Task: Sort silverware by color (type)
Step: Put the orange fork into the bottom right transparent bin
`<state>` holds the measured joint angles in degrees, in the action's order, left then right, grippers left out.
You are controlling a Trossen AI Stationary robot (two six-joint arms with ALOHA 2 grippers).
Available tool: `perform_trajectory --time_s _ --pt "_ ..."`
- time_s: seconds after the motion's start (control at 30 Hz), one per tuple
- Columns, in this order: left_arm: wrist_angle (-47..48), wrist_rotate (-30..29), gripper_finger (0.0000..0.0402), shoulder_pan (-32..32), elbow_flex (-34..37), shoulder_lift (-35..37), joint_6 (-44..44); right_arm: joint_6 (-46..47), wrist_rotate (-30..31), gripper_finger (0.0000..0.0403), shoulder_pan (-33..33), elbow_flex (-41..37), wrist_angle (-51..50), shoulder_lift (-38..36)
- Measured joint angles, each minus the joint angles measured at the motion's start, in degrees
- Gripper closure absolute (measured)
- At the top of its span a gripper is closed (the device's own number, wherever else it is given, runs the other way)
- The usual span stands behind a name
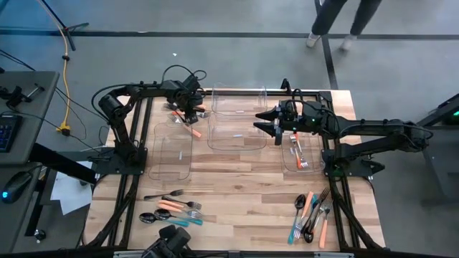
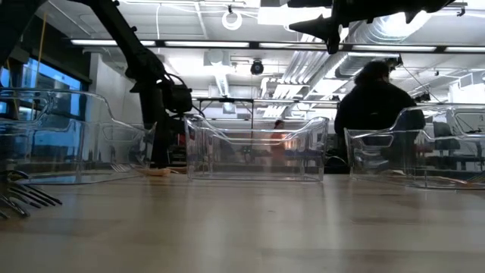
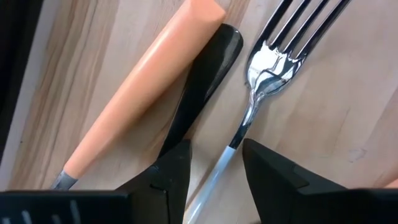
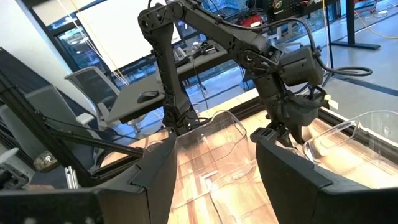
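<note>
At the table's far left lies a small heap of silverware (image 1: 188,122). My left gripper (image 1: 190,119) points down at it, open. In the left wrist view, its fingers (image 3: 171,171) stand on either side of the thin neck of a fork (image 3: 273,53) with silver tines and a pale bluish handle (image 3: 214,177). Beside the fork lie a black piece (image 3: 208,74) and an orange handle (image 3: 146,90). My right gripper (image 1: 259,122) hovers level and open, high above the middle bin, with nothing between its fingers (image 4: 214,138).
Three clear bins stand across the table's far half: left (image 1: 174,152), middle (image 1: 237,122), and right (image 1: 301,154) with a few pieces inside. More silverware lies near the front edge at left (image 1: 176,209) and right (image 1: 312,215). A person (image 2: 375,106) sits beyond the table.
</note>
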<state>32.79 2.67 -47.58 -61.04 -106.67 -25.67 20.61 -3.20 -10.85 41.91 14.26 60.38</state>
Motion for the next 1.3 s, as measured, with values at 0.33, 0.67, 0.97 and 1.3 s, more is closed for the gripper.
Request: perform_trajectory --time_s 0.33,0.67,0.97,1.3 --pt "1.6 0.2 0.039 1.1 -0.2 0.8 -1.4 -0.1 0.0 0.0199 0.0 0.0 -0.3 0.0" --pt "5.3 0.4 0.0399 0.8 0.1 7.7 -2.1 -0.1 0.0 0.0199 0.0 0.0 -0.5 0.0" --pt "6.6 3.1 0.0401 -1.0 0.0 17.4 1.8 -0.1 0.0 0.0199 0.0 0.0 -0.5 0.0" --pt "6.4 11.2 0.0401 -0.7 0.0 25.1 11.3 -0.1 0.0 0.0199 0.0 0.0 -1.1 0.0"
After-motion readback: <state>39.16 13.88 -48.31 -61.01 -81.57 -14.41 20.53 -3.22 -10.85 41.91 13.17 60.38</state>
